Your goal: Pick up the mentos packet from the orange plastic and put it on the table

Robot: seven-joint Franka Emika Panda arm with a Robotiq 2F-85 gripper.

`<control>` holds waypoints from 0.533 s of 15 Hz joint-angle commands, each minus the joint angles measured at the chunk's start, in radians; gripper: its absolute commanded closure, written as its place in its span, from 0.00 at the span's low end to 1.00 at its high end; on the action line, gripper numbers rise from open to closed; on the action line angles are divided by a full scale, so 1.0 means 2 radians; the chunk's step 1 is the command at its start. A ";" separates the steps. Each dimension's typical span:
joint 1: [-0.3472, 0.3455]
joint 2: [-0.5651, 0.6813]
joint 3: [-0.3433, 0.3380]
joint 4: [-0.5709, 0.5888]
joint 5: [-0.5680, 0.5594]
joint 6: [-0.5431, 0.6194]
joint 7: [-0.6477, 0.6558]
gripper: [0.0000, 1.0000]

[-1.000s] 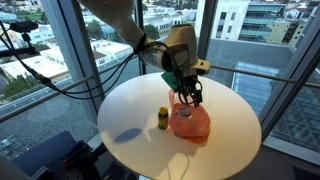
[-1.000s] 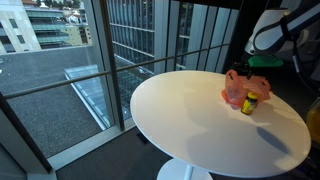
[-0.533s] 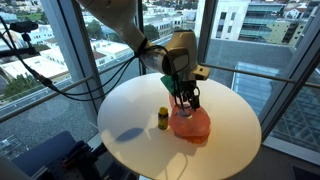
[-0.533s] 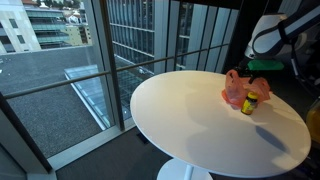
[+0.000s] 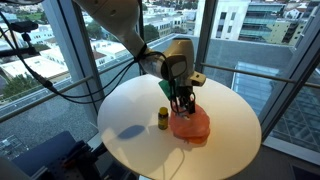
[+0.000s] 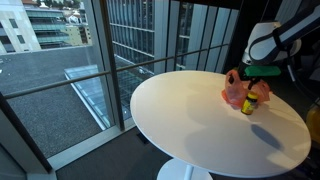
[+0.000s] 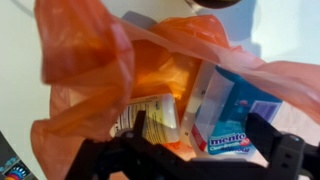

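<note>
The orange plastic bag (image 5: 190,123) lies on the round white table (image 5: 130,110); it also shows in an exterior view (image 6: 236,89). In the wrist view the bag (image 7: 90,80) is open and holds a blue and white mentos packet (image 7: 232,122) beside a white labelled container (image 7: 150,116). My gripper (image 7: 200,140) is open, its dark fingers (image 7: 272,140) spread on either side of the mentos packet, just above it. In an exterior view the gripper (image 5: 183,100) is lowered into the top of the bag. Whether the fingers touch the packet cannot be told.
A small dark bottle with a yellow cap (image 5: 163,119) stands on the table next to the bag, also in an exterior view (image 6: 250,103). Windows (image 5: 90,85) and railings surround the table. Cables hang behind the arm.
My gripper has moved down and slightly left, from above the bag to its open top. The bag and bottle have not moved.
</note>
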 commanded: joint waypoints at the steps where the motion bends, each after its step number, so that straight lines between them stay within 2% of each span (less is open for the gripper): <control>1: 0.004 0.014 0.000 0.016 0.005 -0.008 0.012 0.00; 8: 0.007 0.020 -0.002 0.021 0.003 -0.003 0.015 0.00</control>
